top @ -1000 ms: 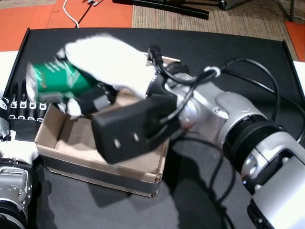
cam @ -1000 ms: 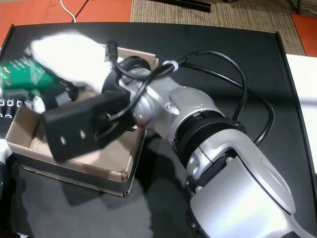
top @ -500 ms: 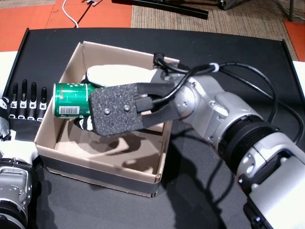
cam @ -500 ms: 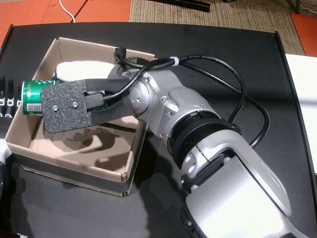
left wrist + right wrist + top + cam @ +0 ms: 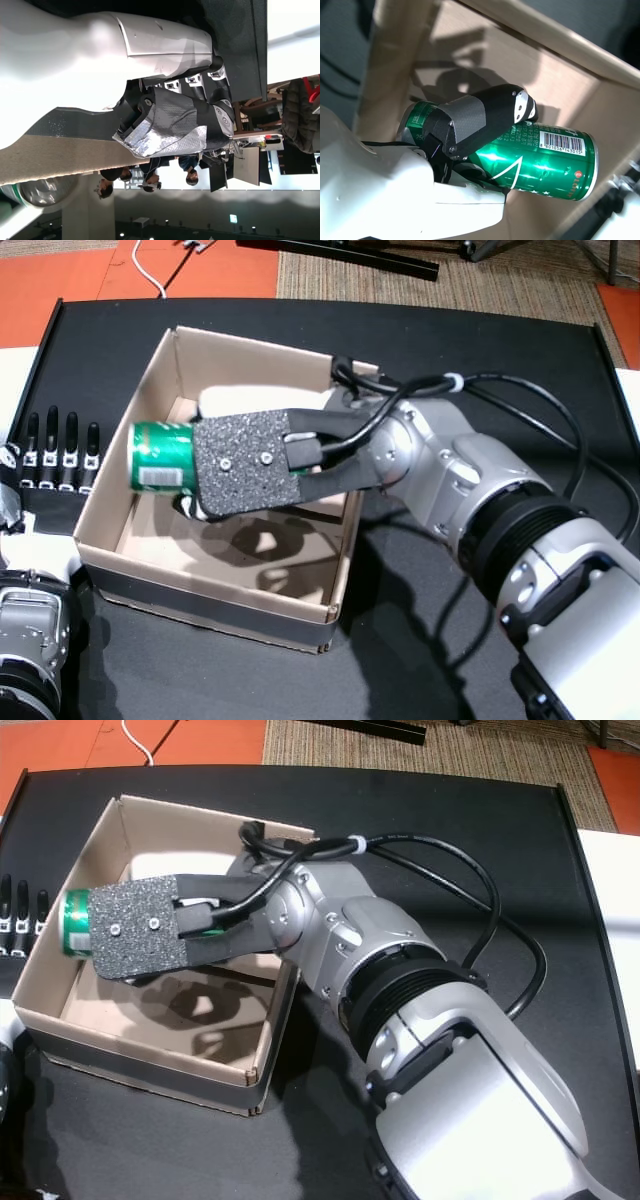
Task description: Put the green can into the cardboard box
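The green can point(image 5: 160, 454) lies on its side in my right hand point(image 5: 238, 401), held inside the cardboard box point(image 5: 210, 587) near its left wall. A black foam plate on the wrist hides most of that hand in both head views. In the right wrist view a dark finger point(image 5: 487, 116) wraps over the can point(image 5: 542, 157), barcode up, above the box floor point(image 5: 470, 50). The other head view shows just the can's end point(image 5: 74, 921) past the plate, inside the box point(image 5: 150, 1072). My left hand point(image 5: 52, 455) lies flat and open on the black table, left of the box.
The black table point(image 5: 480, 350) carries the box, and a black cable point(image 5: 540, 390) loops along my right forearm. White surfaces border the table on both sides. Orange floor and a woven mat point(image 5: 400, 280) lie beyond its far edge.
My right hand has come down from above the box's left rim and carried the can into the box. The left hand has stayed where it was.
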### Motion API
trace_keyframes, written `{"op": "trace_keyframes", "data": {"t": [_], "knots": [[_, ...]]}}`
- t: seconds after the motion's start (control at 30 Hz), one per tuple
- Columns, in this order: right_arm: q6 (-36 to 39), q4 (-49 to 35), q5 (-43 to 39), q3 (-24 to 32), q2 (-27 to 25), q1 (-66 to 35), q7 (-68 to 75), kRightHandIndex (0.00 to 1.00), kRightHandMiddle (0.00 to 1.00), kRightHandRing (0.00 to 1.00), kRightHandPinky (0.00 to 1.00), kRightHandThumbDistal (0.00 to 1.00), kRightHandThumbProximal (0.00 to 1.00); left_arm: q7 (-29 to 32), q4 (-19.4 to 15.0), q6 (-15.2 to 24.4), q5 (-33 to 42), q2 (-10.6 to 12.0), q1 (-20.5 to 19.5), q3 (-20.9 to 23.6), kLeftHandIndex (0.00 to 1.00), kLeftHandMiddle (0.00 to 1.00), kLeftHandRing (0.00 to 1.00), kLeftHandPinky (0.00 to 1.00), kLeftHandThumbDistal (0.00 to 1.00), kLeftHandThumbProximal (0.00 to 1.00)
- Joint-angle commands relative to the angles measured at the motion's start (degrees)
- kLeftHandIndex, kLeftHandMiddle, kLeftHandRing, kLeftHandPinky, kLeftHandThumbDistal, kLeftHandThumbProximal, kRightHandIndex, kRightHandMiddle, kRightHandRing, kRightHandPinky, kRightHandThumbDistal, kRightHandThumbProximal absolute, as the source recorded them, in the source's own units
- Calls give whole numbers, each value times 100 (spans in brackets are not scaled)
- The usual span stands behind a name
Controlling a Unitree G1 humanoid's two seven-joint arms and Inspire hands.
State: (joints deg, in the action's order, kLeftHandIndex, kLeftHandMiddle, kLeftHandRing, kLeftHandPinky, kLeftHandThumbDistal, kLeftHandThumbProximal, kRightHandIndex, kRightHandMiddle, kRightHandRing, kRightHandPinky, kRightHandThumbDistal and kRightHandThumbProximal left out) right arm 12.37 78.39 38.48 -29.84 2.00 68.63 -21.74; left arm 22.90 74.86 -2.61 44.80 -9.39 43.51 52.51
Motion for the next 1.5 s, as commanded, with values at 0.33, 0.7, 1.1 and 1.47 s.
{"op": "trace_keyframes", "data": {"t": [0.33, 0.7, 1.1, 1.47], "knots": [[92, -51, -68, -30, -40, -33, -417, 23, 22, 26, 32, 12, 45, -213, 196, -58, -67, 138, -358, -21, 52, 53, 64, 78, 0, 52], [533, -88, -330, 166, -98, -52, -230, 77, 85, 95, 100, 86, 66, -275, 196, -32, -77, 144, -344, -36, 52, 53, 64, 77, 0, 54], [537, -108, -277, 129, -65, -66, 297, 100, 100, 100, 100, 100, 64, -246, 199, -82, -39, 118, -353, -3, 52, 54, 64, 80, 0, 52], [1060, -202, -21, -41, -182, -237, 1785, 100, 100, 100, 100, 100, 61, -302, 192, -37, -28, 136, -341, 12, 51, 53, 63, 79, 0, 49]]}}
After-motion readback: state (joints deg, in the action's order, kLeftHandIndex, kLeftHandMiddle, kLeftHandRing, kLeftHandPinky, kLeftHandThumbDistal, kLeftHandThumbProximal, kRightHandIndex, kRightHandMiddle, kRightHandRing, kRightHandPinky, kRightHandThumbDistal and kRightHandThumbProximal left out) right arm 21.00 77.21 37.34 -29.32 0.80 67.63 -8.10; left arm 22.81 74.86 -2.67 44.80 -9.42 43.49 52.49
